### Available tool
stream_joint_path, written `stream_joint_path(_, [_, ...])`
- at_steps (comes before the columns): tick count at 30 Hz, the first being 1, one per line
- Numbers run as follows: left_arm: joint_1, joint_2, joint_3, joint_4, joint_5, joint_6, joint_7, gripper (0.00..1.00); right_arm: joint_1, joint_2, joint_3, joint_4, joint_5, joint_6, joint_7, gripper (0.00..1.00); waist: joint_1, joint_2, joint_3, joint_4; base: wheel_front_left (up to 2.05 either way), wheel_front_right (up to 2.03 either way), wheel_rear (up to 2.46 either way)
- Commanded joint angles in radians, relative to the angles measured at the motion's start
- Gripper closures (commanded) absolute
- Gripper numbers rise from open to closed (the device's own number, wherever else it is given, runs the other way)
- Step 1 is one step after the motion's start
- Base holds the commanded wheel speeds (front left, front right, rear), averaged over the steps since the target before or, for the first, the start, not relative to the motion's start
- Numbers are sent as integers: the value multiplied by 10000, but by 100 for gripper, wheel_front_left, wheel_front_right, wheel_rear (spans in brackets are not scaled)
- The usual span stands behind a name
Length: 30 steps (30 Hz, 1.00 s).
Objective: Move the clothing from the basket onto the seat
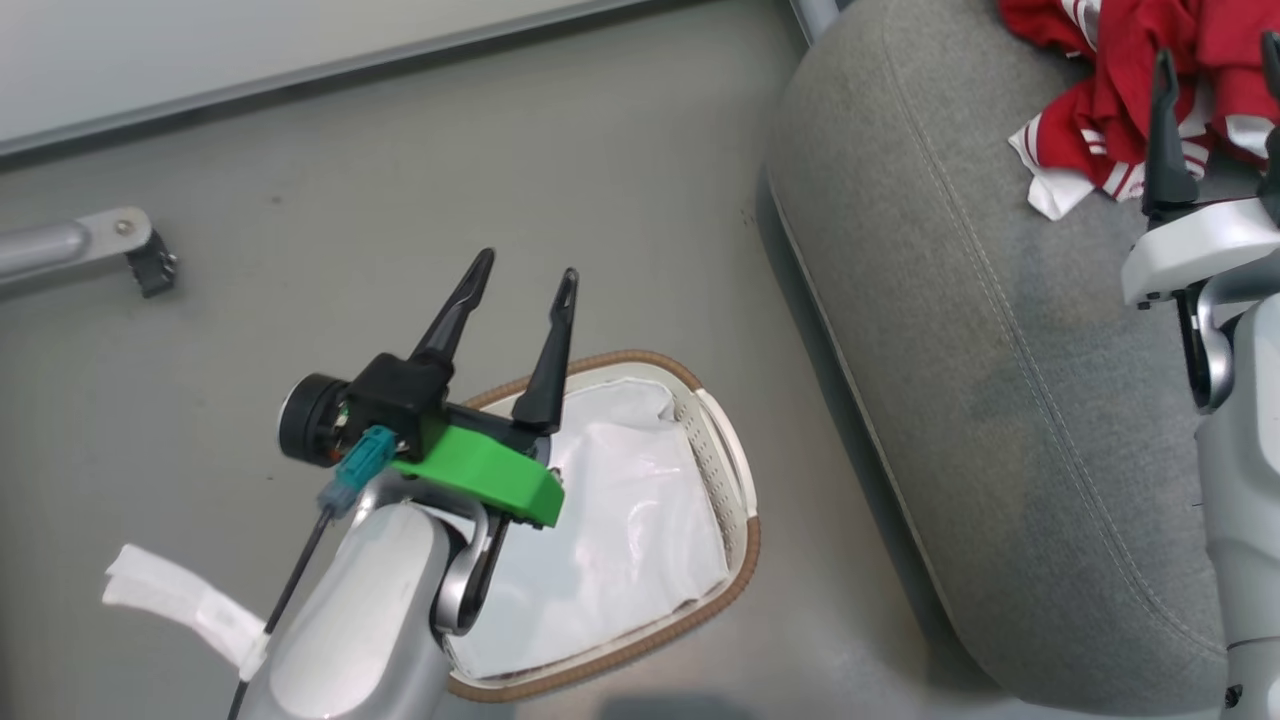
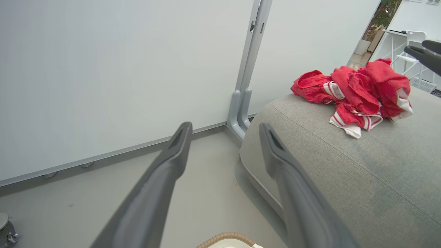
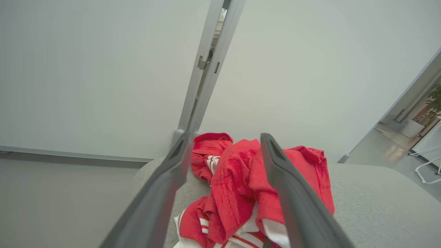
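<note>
1. The clothing point(image 1: 1130, 90) lies in a red heap at the upper right of the head view, on the seat point(image 1: 960, 350). It sits close to the cushion's rounded edge.
2. The basket point(image 1: 735, 560), at lower centre, shows only its white liner point(image 1: 620, 520). We see no red in it, though the left forearm hides its lower-left part. We judge the transfer not yet begun.
3. The left gripper point(image 1: 528, 265) hovers over the basket's upper rim, fingers apart and empty.
4. The right gripper point(image 3: 225, 136) hangs over the heap with its fingers spread. As far as we can tell, it clamps nothing.
5. Only a narrow strip of floor point(image 1: 400, 200) separates the basket from the seat's stitched edge, which leaves little room there.
6. Bare cushion spreads below the heap towards the lower right, so there is space for more cloth.
7. The floor lies open at upper centre. A metal leg point(image 1: 90, 240) juts in at the left edge, and a wall panel point(image 1: 200, 50) closes the top.
</note>
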Motion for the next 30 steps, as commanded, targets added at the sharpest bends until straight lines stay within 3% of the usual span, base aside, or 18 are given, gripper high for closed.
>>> stream_joint_path(1, [330,-2,246,-62,-39,16,1,0,1,73,72,-47,114,-15,-18,0,1,0,-652,554,0,0,0])
stream_joint_path(16, [2393,-355,2926,-436,363,-133,3,0,1464,1422,1081,-273,793,-15,-18,0,1,0,-1943,1806,0,0,0])
stream_joint_path(30, [4359,-594,4315,-486,774,-313,3,0,4556,1502,2179,-1358,2695,-15,-17,0,1,0,-2945,2061,0,0,0])
